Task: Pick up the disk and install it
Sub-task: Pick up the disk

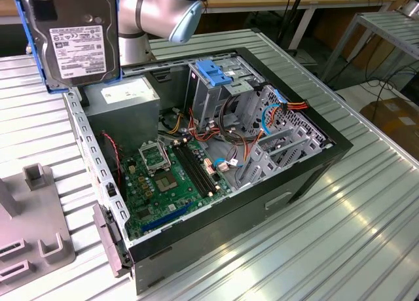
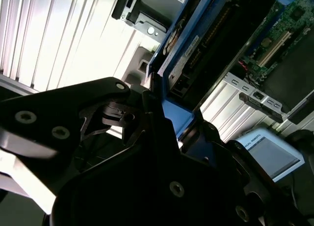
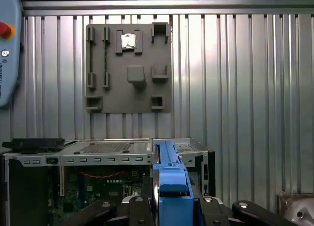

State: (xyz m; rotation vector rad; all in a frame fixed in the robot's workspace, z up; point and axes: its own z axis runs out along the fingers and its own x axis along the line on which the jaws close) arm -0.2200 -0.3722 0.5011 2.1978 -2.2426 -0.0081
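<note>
The disk [image 1: 75, 36], a grey-metal drive with a white printed label in a blue side bracket, hangs upright in the air at the exterior view's upper left. It sits above the back left corner of the open computer case [image 1: 308, 177], near the robot arm [image 1: 157, 13]. In the first wrist view my gripper [image 3: 172, 210] is shut on the disk's blue bracket [image 3: 171, 182], with a dark finger on each side. The second wrist view shows the gripper [image 2: 167, 119] clamped on the disk's [image 2: 196, 49] edge, with the case below it.
Inside the case lie a green motherboard [image 1: 170, 177], a grey power-supply box [image 1: 124, 101] and a metal drive cage with a blue latch [image 1: 216, 72]. A grey fixture plate [image 3: 128, 69] rests on the ribbed metal table [image 1: 366, 216]. A pendant [image 3: 7, 49] lies beside it.
</note>
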